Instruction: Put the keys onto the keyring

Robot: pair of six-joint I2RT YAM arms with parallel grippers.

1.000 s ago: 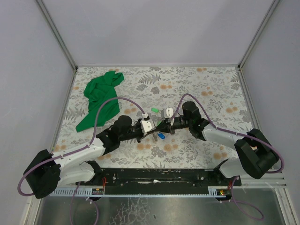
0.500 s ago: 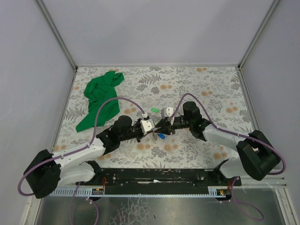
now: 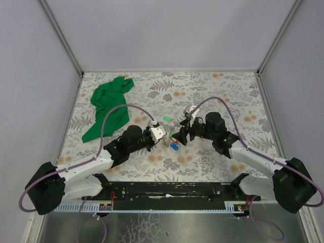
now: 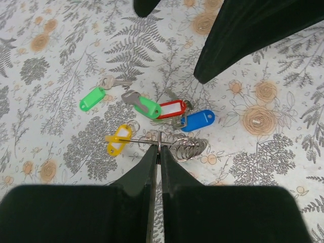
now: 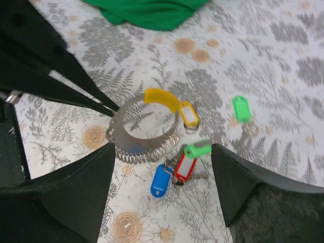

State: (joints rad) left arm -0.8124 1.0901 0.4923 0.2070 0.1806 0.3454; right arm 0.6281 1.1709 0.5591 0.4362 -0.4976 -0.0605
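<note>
- Left gripper [image 4: 158, 150] is clenched on the keyring [image 4: 188, 148], steadying it for threading.
- The yellow tag [image 5: 189, 114] seems not yet on.
- Right gripper [image 5: 162, 148] hangs released over the loose keys [image 5: 185, 166], which lie just beside the ring on the worktop [image 5: 283, 61].

The keyring [image 4: 188, 148] was bright, shiny metal wire. The left tool [image 4: 158, 151] holding it had smooth, matt black fingers [image 4: 136, 177], seemingly plastic. Just beyond that tool, the keys [image 4: 169, 112] were dull metal with glossy plastic tags. The cloth [image 3: 107, 105] looked soft and matt. The bench [image 3: 228, 96] had a matt floral print.
</note>
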